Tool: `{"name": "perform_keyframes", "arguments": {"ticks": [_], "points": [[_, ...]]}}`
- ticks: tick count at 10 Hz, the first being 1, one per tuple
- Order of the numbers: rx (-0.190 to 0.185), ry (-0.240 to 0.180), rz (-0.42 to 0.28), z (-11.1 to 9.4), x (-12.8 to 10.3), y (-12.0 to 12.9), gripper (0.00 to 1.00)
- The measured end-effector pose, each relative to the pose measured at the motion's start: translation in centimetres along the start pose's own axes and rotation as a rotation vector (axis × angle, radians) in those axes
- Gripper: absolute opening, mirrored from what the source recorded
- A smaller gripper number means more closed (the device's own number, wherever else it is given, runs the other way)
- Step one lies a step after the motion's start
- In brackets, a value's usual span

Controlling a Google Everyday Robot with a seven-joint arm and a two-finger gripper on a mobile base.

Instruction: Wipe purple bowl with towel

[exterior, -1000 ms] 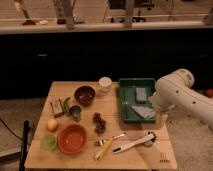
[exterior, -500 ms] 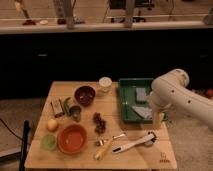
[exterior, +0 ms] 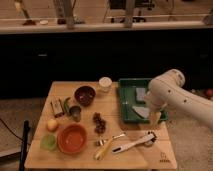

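The purple bowl (exterior: 84, 94) stands on the wooden table (exterior: 115, 130), left of centre towards the back. The pale grey-blue towel (exterior: 138, 110) lies flat in the green tray (exterior: 124, 101) at the right, with a darker grey block (exterior: 141, 93) behind it. My white arm comes in from the right over the tray. My gripper (exterior: 154, 118) hangs at the tray's front right corner, right next to the towel and far from the purple bowl.
An orange bowl (exterior: 72, 138) and a small light-green bowl (exterior: 48, 142) sit front left, with a yellow fruit (exterior: 52, 125) behind them. A metal cup (exterior: 75, 113), grapes (exterior: 98, 122), a white cup (exterior: 105, 83) and a white-handled brush (exterior: 131, 144) are also on the table.
My arm has shifted a little to the left and lower over the tray, bringing the gripper closer to the towel. Nothing on the table has moved.
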Motion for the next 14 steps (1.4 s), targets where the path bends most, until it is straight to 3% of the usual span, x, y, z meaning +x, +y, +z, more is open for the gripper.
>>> {"name": "perform_keyframes", "arguments": {"ticks": [14], "points": [[0.007,-0.035,-0.012,2.8,-3.0,-1.0,0.80]]}}
